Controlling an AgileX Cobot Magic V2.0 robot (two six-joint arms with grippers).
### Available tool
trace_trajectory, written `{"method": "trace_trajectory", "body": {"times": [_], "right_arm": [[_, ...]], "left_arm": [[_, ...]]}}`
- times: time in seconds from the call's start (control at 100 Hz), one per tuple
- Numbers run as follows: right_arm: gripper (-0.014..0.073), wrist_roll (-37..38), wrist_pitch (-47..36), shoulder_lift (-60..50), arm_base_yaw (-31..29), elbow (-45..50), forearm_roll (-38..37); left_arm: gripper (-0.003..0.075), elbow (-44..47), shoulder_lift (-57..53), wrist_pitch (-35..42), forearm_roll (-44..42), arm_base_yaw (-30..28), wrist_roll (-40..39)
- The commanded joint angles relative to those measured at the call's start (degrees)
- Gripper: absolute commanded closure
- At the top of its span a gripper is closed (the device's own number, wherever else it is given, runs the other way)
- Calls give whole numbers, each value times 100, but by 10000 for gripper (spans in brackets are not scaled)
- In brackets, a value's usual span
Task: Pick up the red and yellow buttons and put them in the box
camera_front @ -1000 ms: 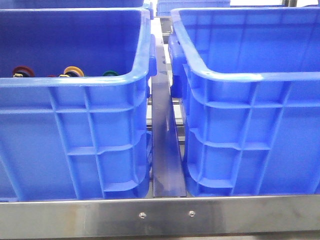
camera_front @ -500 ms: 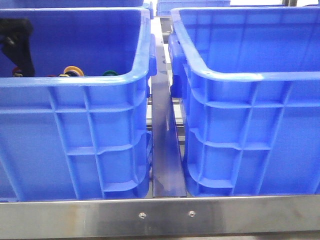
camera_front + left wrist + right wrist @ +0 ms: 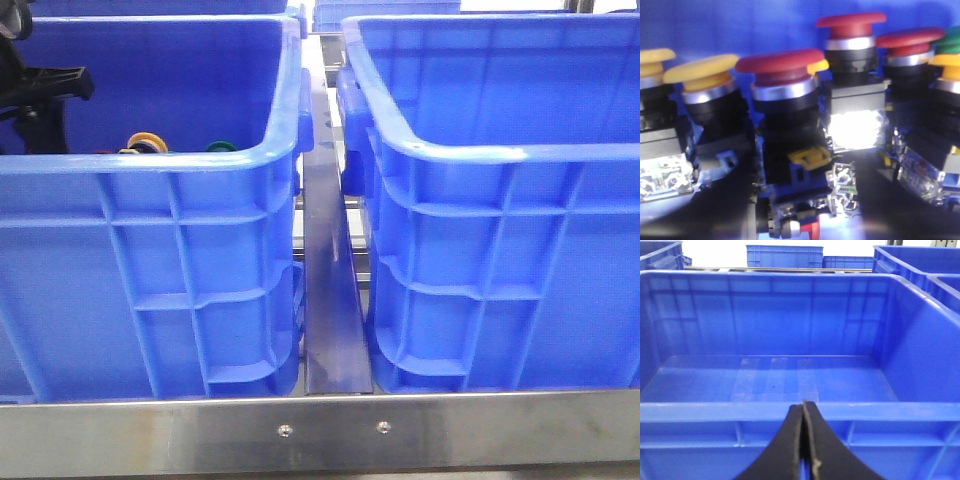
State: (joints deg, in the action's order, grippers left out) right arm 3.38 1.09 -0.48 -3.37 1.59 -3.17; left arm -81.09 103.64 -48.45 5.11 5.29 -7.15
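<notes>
1. Left gripper (image 3: 40, 95) sat at the upper left of the front view, inside the left crate (image 3: 150, 160); its fingers were open, either side of the central red button in its wrist view.
2. Right gripper (image 3: 805, 440) was pressed fully closed, holding nothing, at the bottom centre of its wrist view, in front of the box (image 3: 790, 410).
3. Red button (image 3: 782, 67) stood upright at centre of the left wrist view; yellow button (image 3: 702, 70) just left of it.
4. More red, yellow and green caps crowded the right of that view.
</notes>
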Motion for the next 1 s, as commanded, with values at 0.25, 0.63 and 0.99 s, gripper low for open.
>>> {"method": "trace_trajectory", "body": {"times": [0.25, 0.63, 0.99], "right_arm": [[665, 0, -435, -122, -1, 29, -47], [665, 0, -435, -122, -1, 29, -47], [665, 0, -435, -122, -1, 29, -47]], "left_arm": [[741, -154, -462, 241, 34, 47, -16], [741, 1125, -1993, 1605, 45, 458, 144], [741, 1438, -2809, 1811, 143, 1628, 351]]}}
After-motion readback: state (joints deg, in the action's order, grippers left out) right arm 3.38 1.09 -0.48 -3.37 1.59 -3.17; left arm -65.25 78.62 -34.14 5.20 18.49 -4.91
